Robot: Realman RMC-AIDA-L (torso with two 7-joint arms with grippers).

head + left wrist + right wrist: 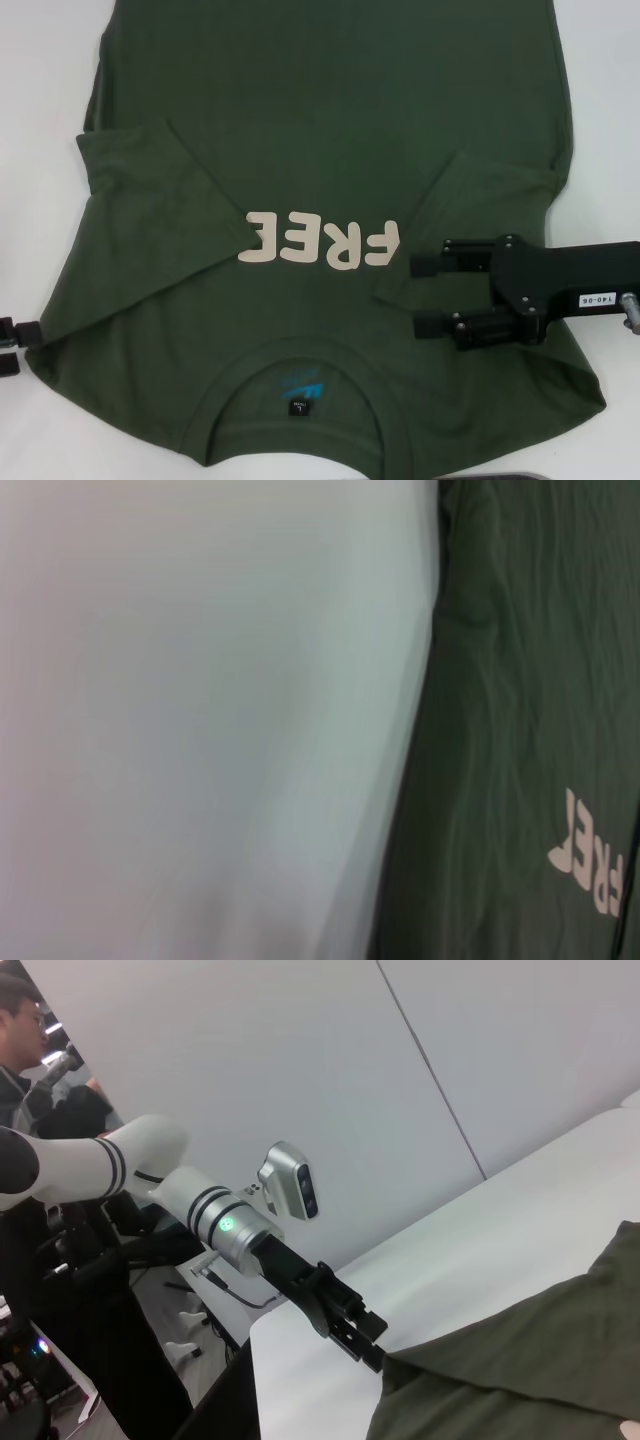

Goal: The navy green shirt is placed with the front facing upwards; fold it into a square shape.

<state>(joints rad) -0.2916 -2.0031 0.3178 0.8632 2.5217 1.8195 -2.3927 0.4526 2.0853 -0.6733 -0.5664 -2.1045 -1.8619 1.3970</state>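
On inspection I found the shirt (320,130) lying flat on the white table (40,80), chest up, collar (300,400) toward the robot and the cream lettering (320,243) across its middle. Both sleeves lay turned in over the body, the left sleeve (150,200) reaching the last letter and the right sleeve (490,195) creased inward likewise. I judged the sleeve stage done and the side or lengthwise folds not yet made. The right gripper (420,295) hung over the shirt's right shoulder area, just beside the lettering, its fingers spread apart and holding nothing. The left gripper (12,345) sat at the shirt's left edge near the shoulder; the right wrist view showed its tip (372,1352) at the cloth's corner, but I could not tell whether it was pinching the fabric. In my judgement the next move called for both claws to pinch matching points on the collar-side edge and carry it over evenly.
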